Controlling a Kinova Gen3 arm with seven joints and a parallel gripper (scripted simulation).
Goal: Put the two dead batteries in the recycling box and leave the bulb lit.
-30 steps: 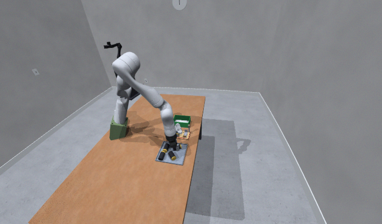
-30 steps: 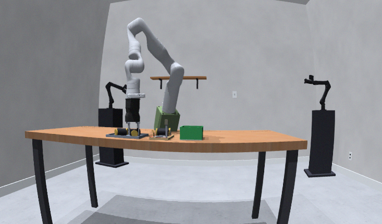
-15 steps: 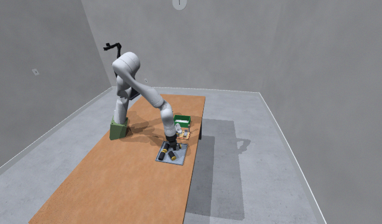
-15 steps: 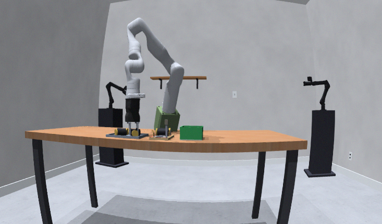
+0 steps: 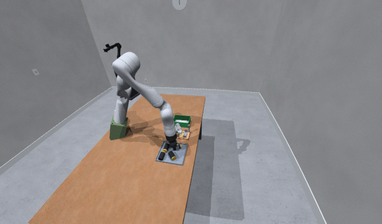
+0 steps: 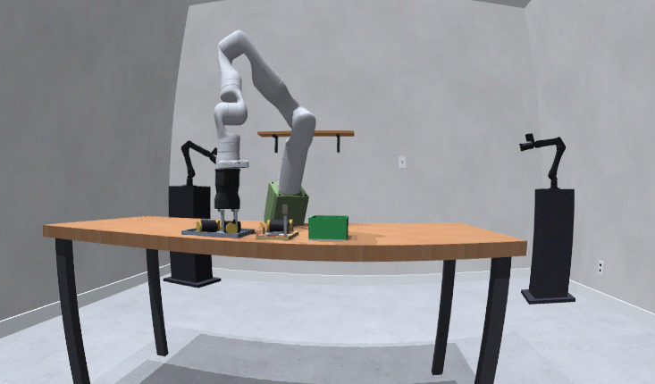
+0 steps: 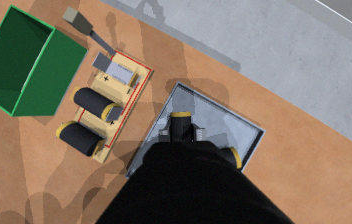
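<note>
My gripper (image 6: pixel 228 224) is down on the grey tray (image 5: pixel 174 152) and shut on a black battery with a yellow end (image 7: pixel 181 125). My wrist hides the rest of the battery, which still lies low on the tray. Other batteries lie on the tray (image 5: pixel 161 150), and a yellow end shows by my wrist (image 7: pixel 234 156). The holder board (image 7: pixel 115 100) carries two batteries (image 7: pixel 95 102), side by side. One slot (image 7: pixel 115 70) stands empty. The green recycling box (image 7: pixel 25 62) stands upright beyond the holder. The bulb (image 7: pixel 75 20) looks grey.
The holder (image 6: pixel 277 233) sits between the tray (image 6: pixel 218 234) and the box (image 6: pixel 328 227), all close to the table's edge. The arm's green base (image 5: pixel 118 128) stands at the far side. Black camera stands are off the table.
</note>
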